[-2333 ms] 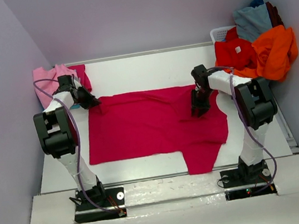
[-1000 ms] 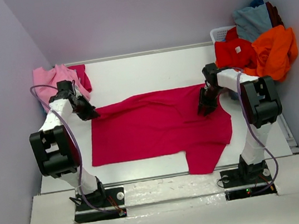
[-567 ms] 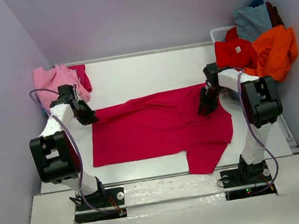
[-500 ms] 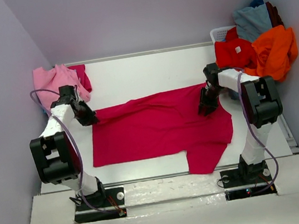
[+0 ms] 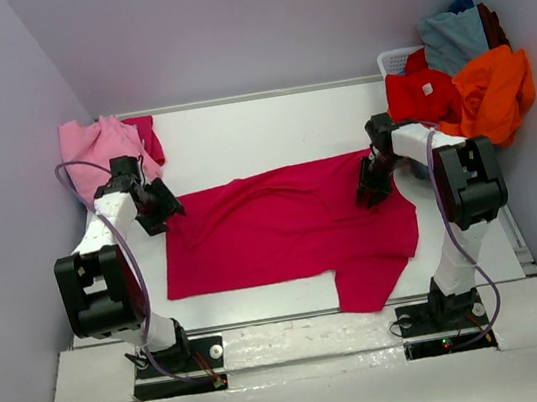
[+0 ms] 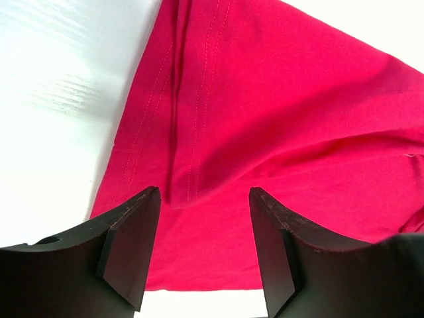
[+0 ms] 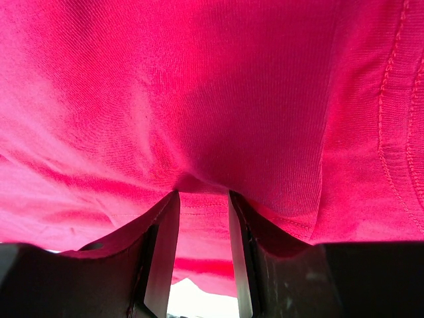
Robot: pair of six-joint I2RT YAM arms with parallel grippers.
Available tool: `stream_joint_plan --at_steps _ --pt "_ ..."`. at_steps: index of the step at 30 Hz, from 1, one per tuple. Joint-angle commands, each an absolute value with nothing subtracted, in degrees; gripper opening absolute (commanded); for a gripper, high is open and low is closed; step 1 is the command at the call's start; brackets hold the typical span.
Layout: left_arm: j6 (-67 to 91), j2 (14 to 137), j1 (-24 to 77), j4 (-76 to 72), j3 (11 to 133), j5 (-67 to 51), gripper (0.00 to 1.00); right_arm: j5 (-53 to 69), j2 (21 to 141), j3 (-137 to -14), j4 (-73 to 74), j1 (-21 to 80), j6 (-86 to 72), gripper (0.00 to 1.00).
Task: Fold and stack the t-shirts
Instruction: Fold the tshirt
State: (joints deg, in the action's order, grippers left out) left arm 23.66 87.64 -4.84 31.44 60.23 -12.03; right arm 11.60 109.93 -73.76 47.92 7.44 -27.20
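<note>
A crimson-magenta t-shirt point(image 5: 287, 223) lies spread across the middle of the white table point(image 5: 258, 132), one sleeve point(image 5: 367, 282) reaching toward the near edge. My left gripper point(image 5: 164, 211) hovers over the shirt's far left corner. In the left wrist view its jaws point(image 6: 205, 195) stand open, and the hemmed, folded-over shirt edge point(image 6: 192, 132) lies flat below them, touching neither finger. My right gripper point(image 5: 370, 191) is at the shirt's far right edge. In the right wrist view it point(image 7: 203, 193) is partly open at the crimson cloth point(image 7: 199, 86), which lies beneath both fingers.
A light pink shirt point(image 5: 99, 145) and a darker crimson one point(image 5: 146, 136) lie bunched at the back left corner. A white basket point(image 5: 394, 61) at the back right holds a pile of red point(image 5: 420, 97), orange point(image 5: 495, 91) and grey-blue point(image 5: 451, 37) shirts. Walls close in on three sides.
My left gripper has opened and let go of the shirt's left corner, which now lies on the table. The right gripper holds still, its fingers apart at the cloth.
</note>
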Motion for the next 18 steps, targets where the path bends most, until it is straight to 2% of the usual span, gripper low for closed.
stream_joint_plan --at_steps 1,8,18 --pt "23.82 85.61 -4.48 30.24 58.98 -11.51 0.68 9.23 110.3 -71.63 47.99 6.68 -25.75 0.42" --pt "25.22 88.67 -4.48 28.57 59.76 -11.78 0.68 9.93 110.57 -71.72 47.81 6.68 -25.84 0.42" --pt "27.69 96.59 -4.48 24.7 68.54 -15.37 0.66 10.72 110.22 -71.37 47.29 6.68 -25.49 0.42"
